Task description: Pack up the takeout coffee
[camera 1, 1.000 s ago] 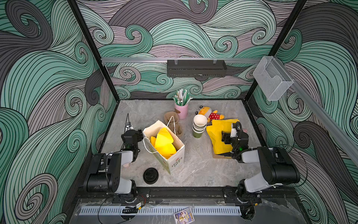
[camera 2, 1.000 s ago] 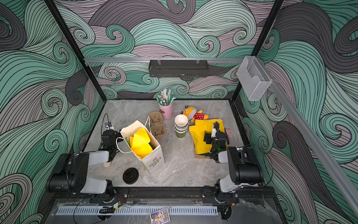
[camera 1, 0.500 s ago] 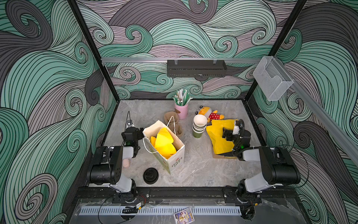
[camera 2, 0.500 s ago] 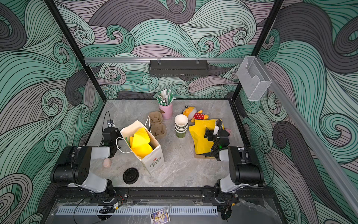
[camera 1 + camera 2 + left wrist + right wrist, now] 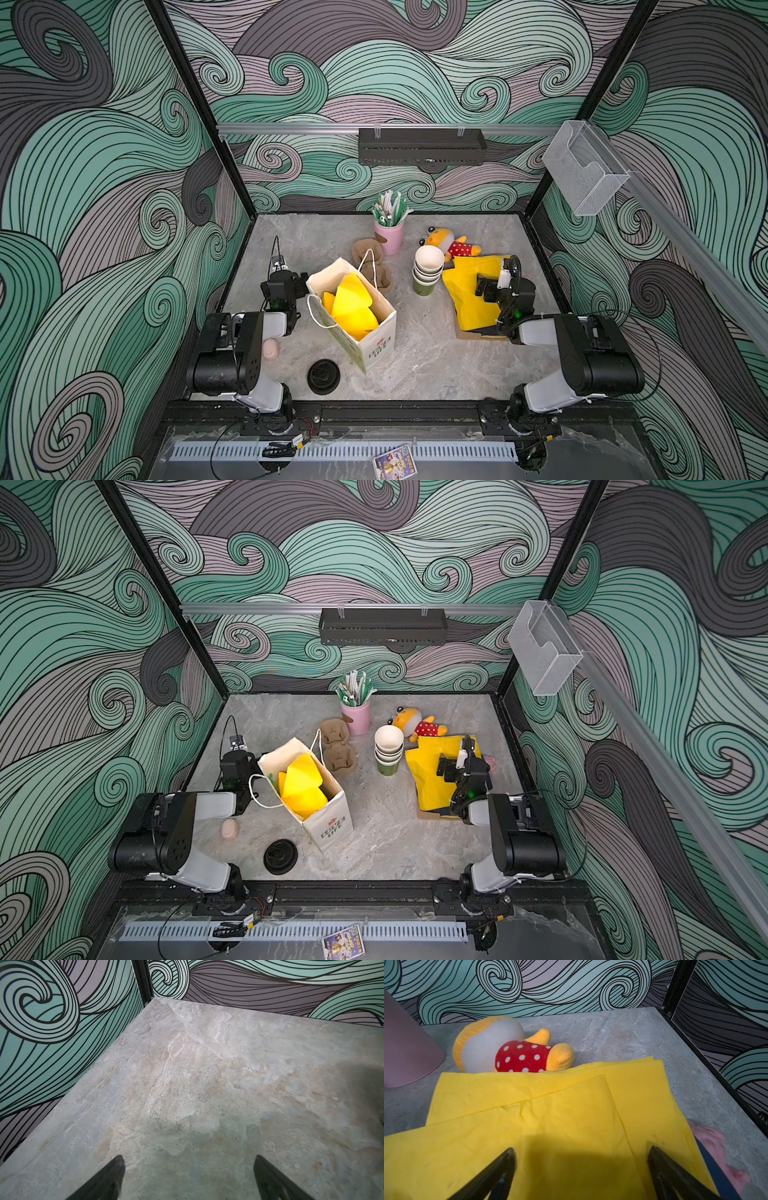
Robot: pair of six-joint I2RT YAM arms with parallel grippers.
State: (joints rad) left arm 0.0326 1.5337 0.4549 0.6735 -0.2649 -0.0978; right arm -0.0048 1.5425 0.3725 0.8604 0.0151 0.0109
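Since no lidded takeout cup shows anywhere on the grey marble-look tabletop (image 5: 415,361), you can judge the packing as nearly or wholly done: the coffee is most likely inside the upright white paper carrier bag with cord handles (image 5: 368,349), hidden under the crumpled yellow tissue paper (image 5: 353,305) filling its mouth, though these views cannot confirm it. Your left gripper (image 5: 188,1159) sits just left of the bag, fingers spread wide over bare tabletop, holding nothing. Your right gripper (image 5: 581,1151), well to the right of the bag, has its fingers equally wide above the flat yellow paper sheets (image 5: 571,1109), also empty. Outside the bag are the stack of lidless paper cups (image 5: 427,270) to its right, the brown pulp cup carrier (image 5: 363,251) just behind it and the loose round black plastic lid (image 5: 323,376) in front of it; none looks like part of the order. At most, tidying the paper or the bag's mouth may remain. On the bag's front face you can read "LIFE" below a small red mark and another word too small to make out; the print on the colourful card (image 5: 395,465) in front of the bag, past the table edge, is unreadable too
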